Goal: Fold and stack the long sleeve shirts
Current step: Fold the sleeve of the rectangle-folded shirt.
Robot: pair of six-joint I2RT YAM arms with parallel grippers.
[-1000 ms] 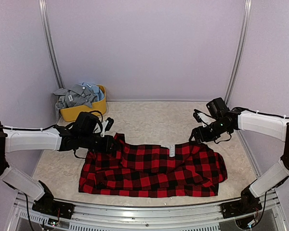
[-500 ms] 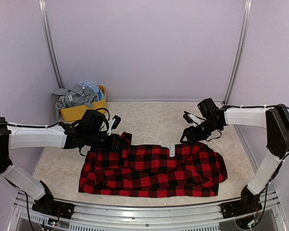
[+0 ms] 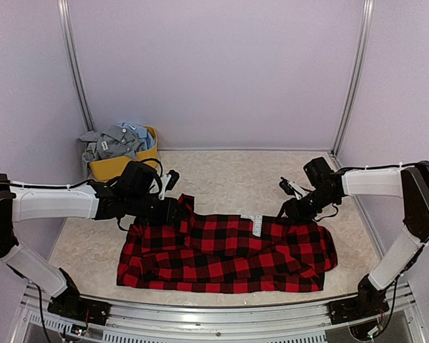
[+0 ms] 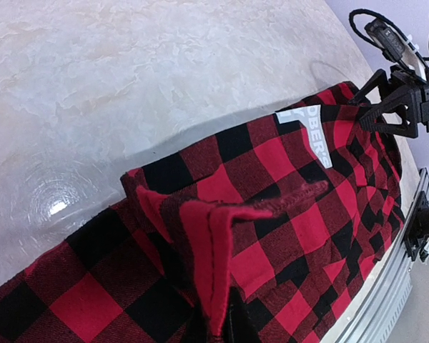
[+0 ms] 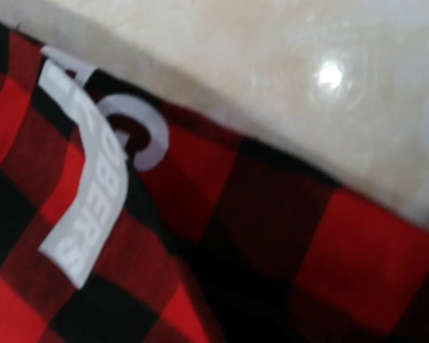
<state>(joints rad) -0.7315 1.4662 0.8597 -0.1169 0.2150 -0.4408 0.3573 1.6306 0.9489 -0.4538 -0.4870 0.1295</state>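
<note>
The red-and-black flannel shirt (image 3: 229, 254) lies spread across the near half of the table, its white label (image 3: 256, 224) at its far edge. My left gripper (image 3: 173, 209) is shut on the shirt's far-left corner; in the left wrist view a pinched fold of flannel (image 4: 216, 243) rises from between the jaws. My right gripper (image 3: 289, 209) is low at the far edge, right of the label. In the left wrist view its fingers (image 4: 368, 121) look spread apart. The right wrist view shows flannel (image 5: 272, 236) and label (image 5: 86, 207) up close, and the pale table top beyond.
A yellow tub (image 3: 146, 161) stands at the back left, holding grey shirts (image 3: 114, 141) and a pale blue one (image 3: 139, 132). Purple walls enclose the table. A metal rail (image 3: 222, 311) runs along the near edge.
My right gripper has come down and toward the near side onto the shirt's far edge. My left gripper has carried the pinched corner a little to the right.
</note>
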